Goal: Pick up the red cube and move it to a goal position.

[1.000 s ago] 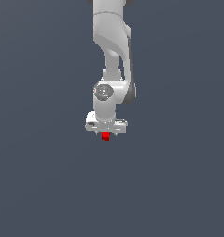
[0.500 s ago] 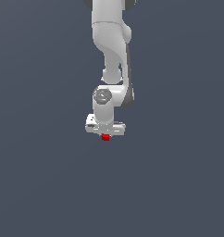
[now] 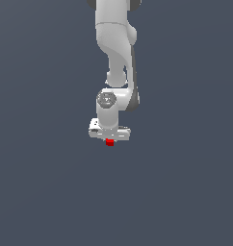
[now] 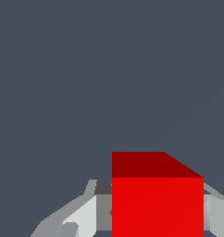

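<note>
The red cube [image 3: 109, 142] is a tiny bright red block just under the white gripper [image 3: 109, 141] at the end of the white arm, in the middle of the exterior view. In the wrist view the red cube [image 4: 155, 199] fills the space between the two grey-white fingers [image 4: 84, 215], which press on its sides. The gripper [image 4: 155, 217] is shut on the cube. The fingertips are mostly hidden by the cube and the hand in the exterior view.
A plain dark grey surface [image 3: 186, 192] lies all around. The white arm [image 3: 116, 48] rises to the top edge of the exterior view. No other object shows.
The arm's upper links have shifted a little; the hand and the red cube stay at nearly the same spot in the exterior view.
</note>
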Robot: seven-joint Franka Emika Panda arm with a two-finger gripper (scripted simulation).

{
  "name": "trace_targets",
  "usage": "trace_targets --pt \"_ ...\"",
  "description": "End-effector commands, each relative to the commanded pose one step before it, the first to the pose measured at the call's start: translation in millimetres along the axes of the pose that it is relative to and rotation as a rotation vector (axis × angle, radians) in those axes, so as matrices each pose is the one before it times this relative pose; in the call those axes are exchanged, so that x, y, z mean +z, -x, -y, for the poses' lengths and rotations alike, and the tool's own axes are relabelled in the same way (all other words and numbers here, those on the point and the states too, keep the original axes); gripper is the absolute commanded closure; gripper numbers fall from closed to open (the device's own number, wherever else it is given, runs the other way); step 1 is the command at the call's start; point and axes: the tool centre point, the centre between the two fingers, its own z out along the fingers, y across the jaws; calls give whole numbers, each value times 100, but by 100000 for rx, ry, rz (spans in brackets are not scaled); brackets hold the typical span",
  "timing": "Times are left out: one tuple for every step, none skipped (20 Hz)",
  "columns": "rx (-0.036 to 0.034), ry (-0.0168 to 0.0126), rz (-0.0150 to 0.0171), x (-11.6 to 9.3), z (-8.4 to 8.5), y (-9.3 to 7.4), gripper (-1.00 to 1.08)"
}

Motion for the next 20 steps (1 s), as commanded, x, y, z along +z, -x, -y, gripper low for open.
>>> trace_targets --pt "-5 1 -13 -100 -16 -9 108" --pt "0 0 0 -138 -23 -6 108" --pt "0 0 0 -193 -33 -8 108" --pt "0 0 0 -249 -42 -10 108" --pt "0 0 0 -305 -52 -13 108" --pt "0 0 0 -363 -62 -15 108" --pt "0 0 0 -421 -72 -18 108" --pt "0 0 0 -481 -82 -21 108" --pt "0 0 0 -543 -92 -24 108" --pt "0 0 0 -604 -102 -27 108" --pt "0 0 0 -664 -112 -30 108" --pt "0 0 0 -721 -122 -33 108" --pt "0 0 0 -776 -131 -37 108" --pt "0 0 0 -830 -140 -40 108" --pt "0 0 0 -881 -149 -44 108" --pt "52 -45 0 -931 -191 -48 108" --pt "0 0 0 -979 -165 -52 108" --pt "0 0 0 -1026 -173 -56 108" --pt "0 0 0 -1071 -180 -60 108" --pt "0 0 0 -1116 -188 -65 108"
